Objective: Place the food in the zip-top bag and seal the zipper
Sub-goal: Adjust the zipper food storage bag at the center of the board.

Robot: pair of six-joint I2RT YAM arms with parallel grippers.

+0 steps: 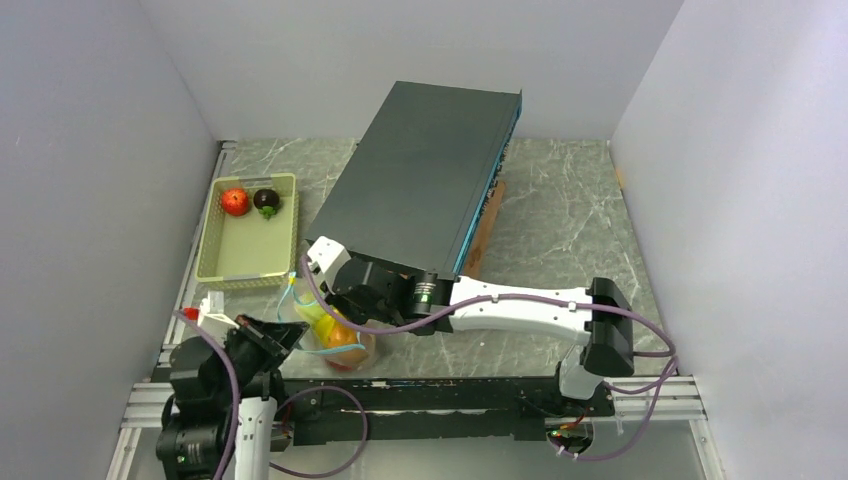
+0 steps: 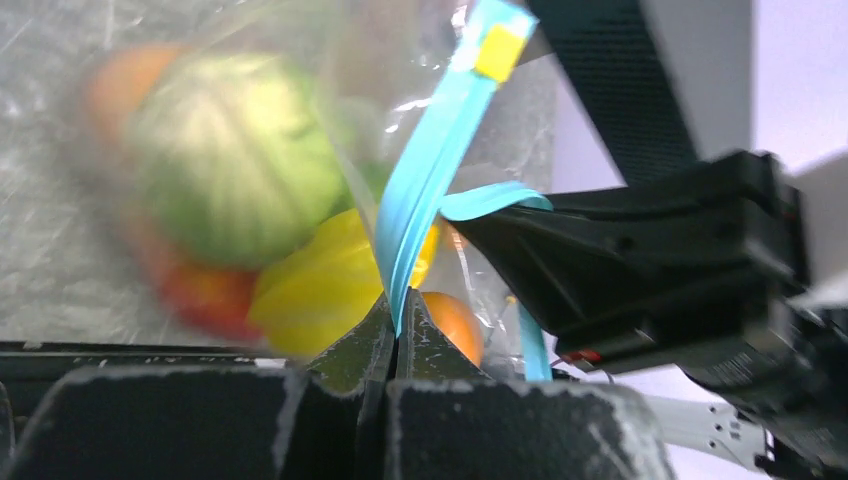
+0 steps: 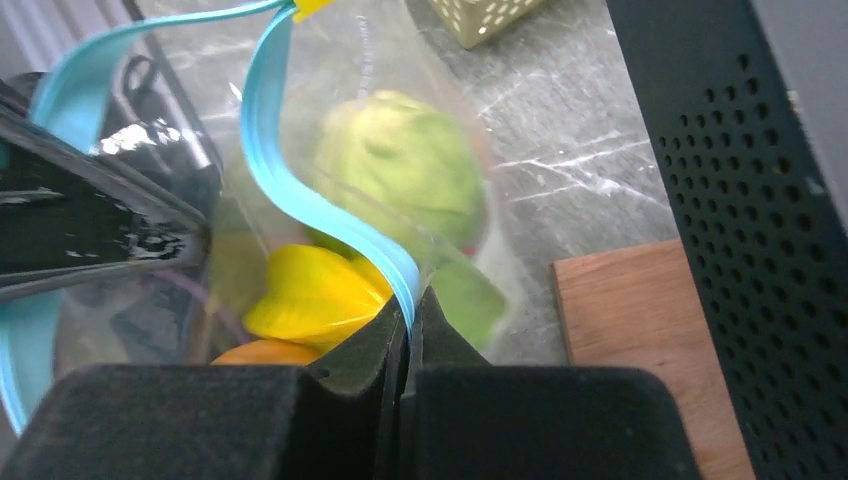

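Note:
The clear zip-top bag (image 1: 335, 335) hangs between my two grippers near the table's front left. It holds a green cabbage-like ball (image 2: 235, 170), a yellow piece (image 2: 320, 285), an orange piece (image 2: 455, 325) and a red piece (image 2: 200, 295). My left gripper (image 2: 396, 312) is shut on the teal-blue zipper (image 2: 425, 180). My right gripper (image 3: 408, 312) is shut on the zipper (image 3: 300, 195) too, at another spot. The strip bows open between the grips. A red apple (image 1: 235, 201) and a dark purple piece (image 1: 266, 201) lie in the basket (image 1: 245, 262).
A big dark slab (image 1: 415, 185) with a blue edge lies tilted across the table's middle, resting on a wooden board (image 1: 484, 232). The pale yellow-green slotted basket stands at the back left. Grey walls close in left, right and back.

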